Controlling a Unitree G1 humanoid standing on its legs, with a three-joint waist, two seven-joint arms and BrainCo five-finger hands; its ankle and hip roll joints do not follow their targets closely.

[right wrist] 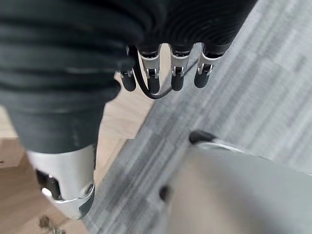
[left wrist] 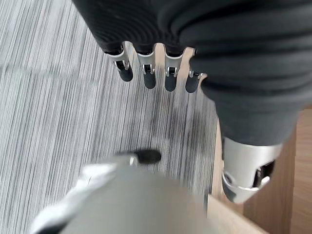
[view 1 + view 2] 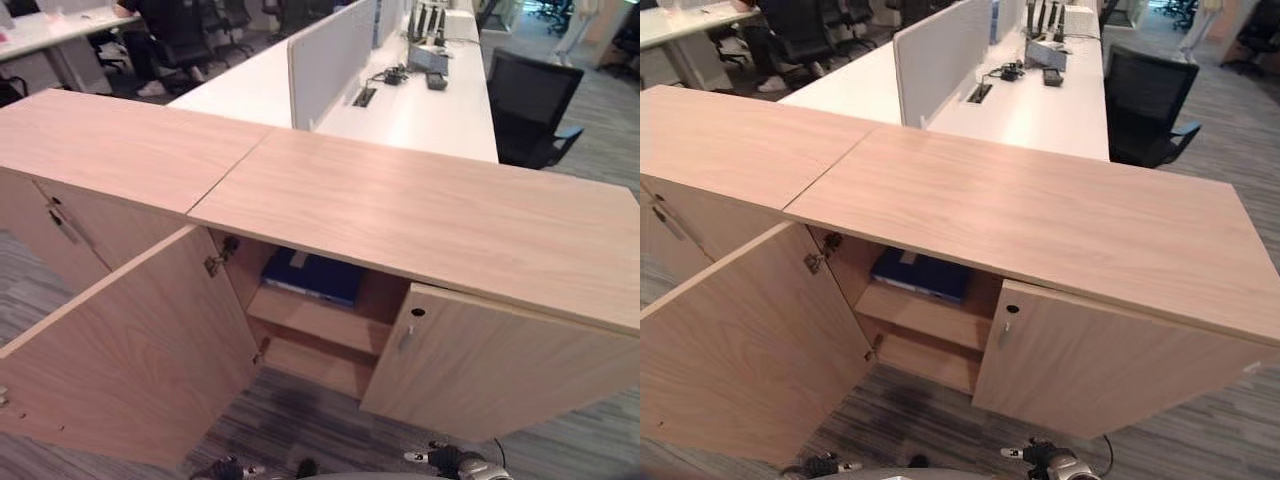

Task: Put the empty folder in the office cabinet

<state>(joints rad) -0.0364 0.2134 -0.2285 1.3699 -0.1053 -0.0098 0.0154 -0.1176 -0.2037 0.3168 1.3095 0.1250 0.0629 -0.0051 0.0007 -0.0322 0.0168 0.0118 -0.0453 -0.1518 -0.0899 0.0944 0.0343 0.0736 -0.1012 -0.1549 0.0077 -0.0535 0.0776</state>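
Here, left robot hand (image 2: 156, 73) relaxed, empty, right robot hand (image 1: 165, 73) likewise.

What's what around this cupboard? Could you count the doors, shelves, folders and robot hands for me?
Open doors: 1
Closed doors: 1
Shelves visible inside: 2
Blue folders: 1
Robot hands, both hanging open: 2
Total: 7

**Even office light, soft wrist views**

I see bright, even light on the cabinet top (image 3: 420, 215), with a pale sheen across the white desk (image 3: 420, 115). The cabinet's open compartment (image 3: 315, 320) lies in shadow. In both wrist views the near foreground is blurred; the carpet (image 2: 58, 117) stays sharp
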